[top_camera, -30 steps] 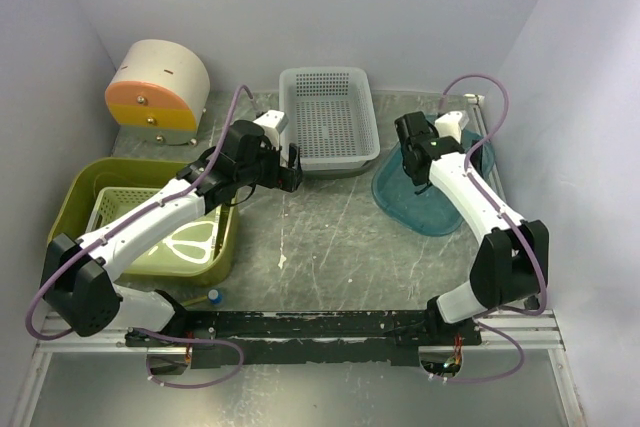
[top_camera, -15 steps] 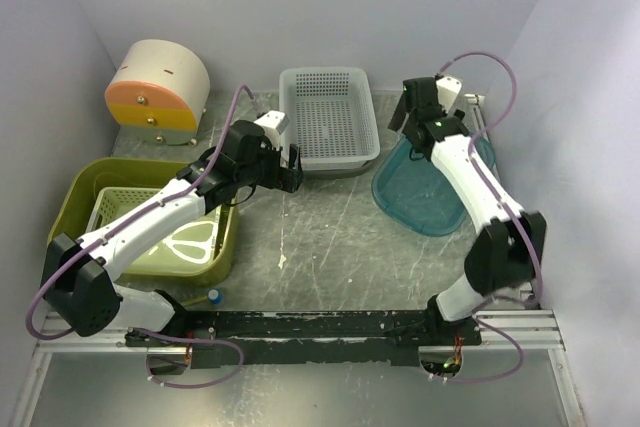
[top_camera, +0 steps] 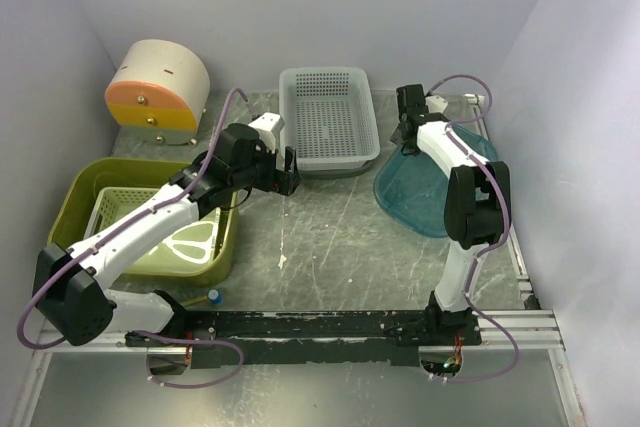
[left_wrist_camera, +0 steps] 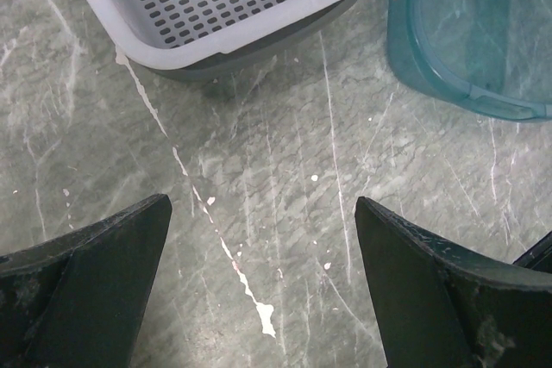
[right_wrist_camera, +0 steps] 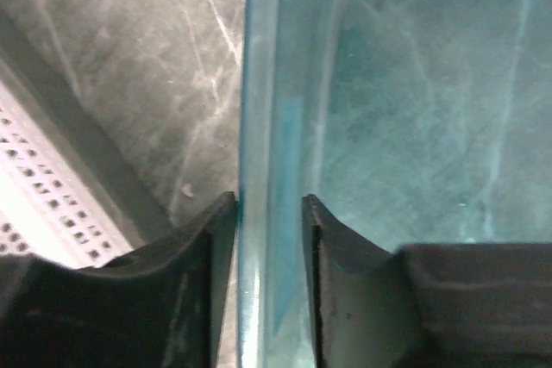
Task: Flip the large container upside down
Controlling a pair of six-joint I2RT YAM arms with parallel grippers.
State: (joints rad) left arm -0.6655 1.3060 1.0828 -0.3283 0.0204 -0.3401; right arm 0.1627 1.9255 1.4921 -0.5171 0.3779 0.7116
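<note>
Our left claw hangs wide open over mid tabletop. Our right claw is closing on the teal bin rim at the far right corner. The large container sits open-side-up at the left edge.

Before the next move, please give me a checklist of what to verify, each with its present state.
1. Left gripper open and empty: ok.
2. Right gripper at the large container: not ok; it straddles the rim of the teal bin.
3. Right grip firm on that rim: cannot tell.
4. The large container emptied: not ok; the pale green tray lies inside.
5. The large container upright, not yet turned: ok.
</note>
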